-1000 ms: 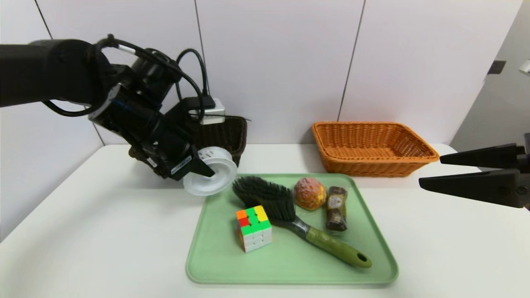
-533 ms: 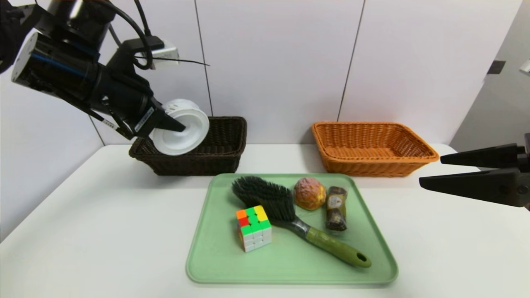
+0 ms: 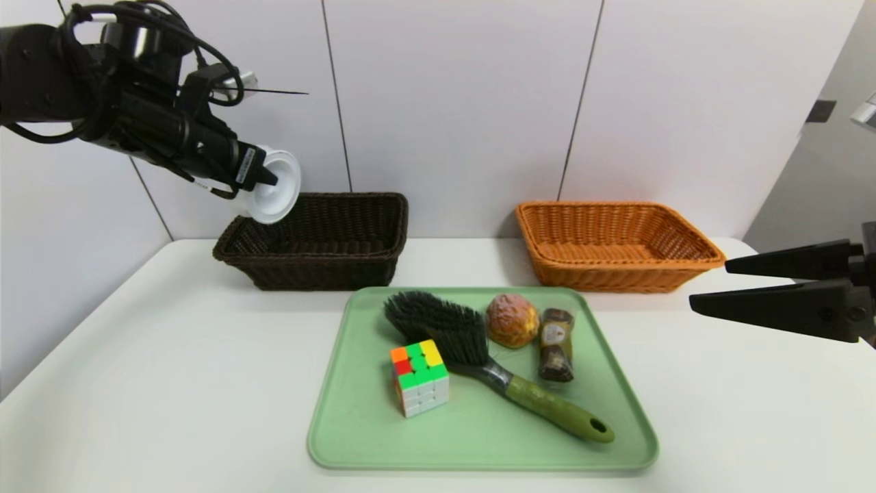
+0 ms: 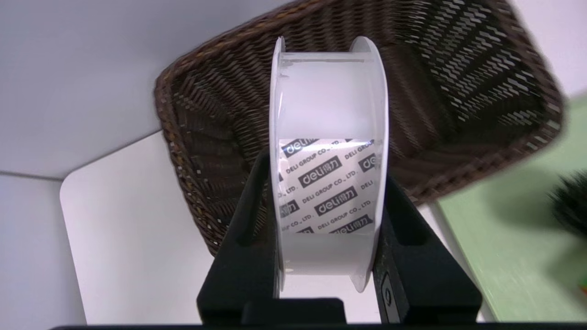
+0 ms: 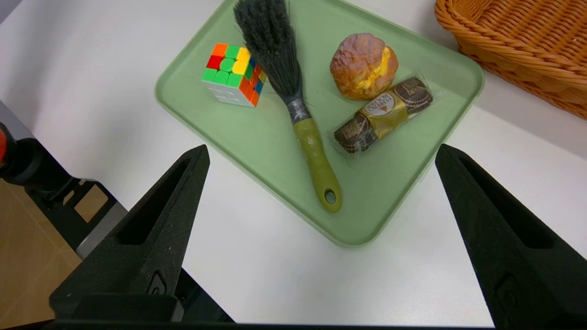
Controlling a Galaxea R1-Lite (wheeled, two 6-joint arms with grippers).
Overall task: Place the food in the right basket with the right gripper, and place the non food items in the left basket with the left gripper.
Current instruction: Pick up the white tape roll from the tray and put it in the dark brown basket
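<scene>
My left gripper [image 3: 263, 179] is shut on the white spool [image 3: 277, 186] and holds it in the air above the left end of the dark brown basket [image 3: 356, 263]. In the left wrist view the spool [image 4: 328, 156] sits clamped between both fingers over that basket [image 4: 458, 91]. On the green tray [image 3: 356, 438] lie the puzzle cube [image 3: 419, 376], the green-handled brush [image 3: 479, 356], the bun [image 3: 512, 320] and the wrapped snack [image 3: 556, 344]. My right gripper [image 3: 712, 284] hangs open at the right edge, beside the tray. The orange basket [image 3: 616, 274] stands behind it.
White wall panels rise right behind both baskets. Bare white table lies left and right of the tray [image 5: 394, 183]. The table's front edge and a dark stand [image 5: 41, 178] show in the right wrist view.
My left gripper has carried the spool up from the tray's far left corner and leftward, now above the dark basket's left end. The right arm has stayed put.
</scene>
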